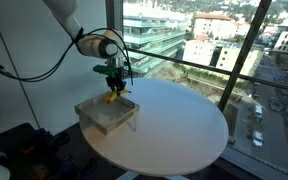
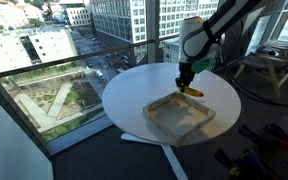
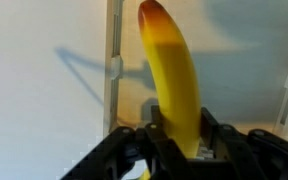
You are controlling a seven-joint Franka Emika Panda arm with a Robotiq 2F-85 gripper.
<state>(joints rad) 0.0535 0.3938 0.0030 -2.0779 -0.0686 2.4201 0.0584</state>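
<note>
In an exterior view I count one of each thing. There is my one gripper [image 1: 113, 88], one banana [image 1: 114, 97] pinched in it, one beige square tray [image 1: 104, 122] and one round white table [image 1: 179, 130] that the tray sits on. My arm comes in from the upper edge, and the banana hangs under my fingers at the tray's back edge. It shows as a small yellow-orange patch, too small for me to tell its axis. I also can't tell whether it touches the tray.

In an exterior view from the opposite side the count is the same. My gripper [image 2: 187, 85] points down with its jaws pressed onto the banana [image 2: 191, 91]. The fruit pokes out to one side of them as a longish yellow shape that lies nearly level. It sits over the corner of the tray [image 2: 162, 122] farthest from this camera. The tray lies near the edge of the table [image 2: 124, 95].

In the wrist view my gripper [image 3: 179, 148] fills the bottom edge, and its black fingers [image 3: 212, 135] clamp both sides of the banana [image 3: 174, 85]. The banana's long axis runs straight away from my jaws toward the top of the picture. It curves gently, with the body yellow and the far tip shading to orange-red. The near end is hidden between my fingers. One wall of the tray [image 3: 112, 70] runs parallel to the fruit just beside it. The banana is on the tray's inner side, and the white table [image 3: 44, 100] lies beyond that wall.
</note>
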